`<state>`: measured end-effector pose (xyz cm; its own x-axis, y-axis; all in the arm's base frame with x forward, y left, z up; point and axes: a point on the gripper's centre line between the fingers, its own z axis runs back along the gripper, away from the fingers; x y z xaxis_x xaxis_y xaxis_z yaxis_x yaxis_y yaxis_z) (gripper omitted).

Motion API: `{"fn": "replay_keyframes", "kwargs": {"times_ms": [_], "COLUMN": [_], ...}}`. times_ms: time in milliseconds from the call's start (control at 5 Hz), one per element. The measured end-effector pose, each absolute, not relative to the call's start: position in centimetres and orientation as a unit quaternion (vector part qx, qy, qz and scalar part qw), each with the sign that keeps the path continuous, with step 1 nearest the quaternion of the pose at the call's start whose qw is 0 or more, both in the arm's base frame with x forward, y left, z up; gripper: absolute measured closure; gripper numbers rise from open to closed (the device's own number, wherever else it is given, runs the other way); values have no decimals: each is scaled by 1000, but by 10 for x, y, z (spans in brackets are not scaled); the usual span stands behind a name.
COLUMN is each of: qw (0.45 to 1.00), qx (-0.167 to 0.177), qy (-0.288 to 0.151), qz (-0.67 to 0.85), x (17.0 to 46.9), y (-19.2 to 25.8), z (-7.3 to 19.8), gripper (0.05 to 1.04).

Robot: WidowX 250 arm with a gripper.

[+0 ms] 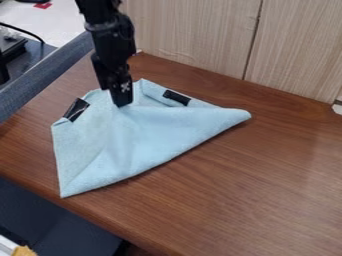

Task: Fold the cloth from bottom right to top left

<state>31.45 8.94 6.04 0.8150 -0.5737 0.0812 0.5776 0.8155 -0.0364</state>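
1. Cloth (143,137) on the table (267,200), folded over (a slanting crease along its lower right).
2. Gripper (122,103) down at its upper part; open, closed or clamped, I cannot tell.
3. Black patches (176,97) on either side.
4. Wood panel (194,30) behind.

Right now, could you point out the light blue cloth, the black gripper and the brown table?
Light blue cloth (137,140): camera view, near its middle.
Black gripper (121,104): camera view, its lower end.
Brown table (247,185): camera view, bare top, lower right of the cloth.
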Motion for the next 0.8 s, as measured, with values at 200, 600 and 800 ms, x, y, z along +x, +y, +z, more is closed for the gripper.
{"fn": "replay_keyframes", "kwargs": {"times_ms": [200, 600, 800], "qw": [952, 952, 951], "qx": [-13, 7, 8], "qy": [-46, -55, -55], "qz": [-301, -302, -303], "x": [311, 306, 306], "y": [90, 91, 91], "z": [80, 97, 97], "gripper": [84, 84, 84]}}
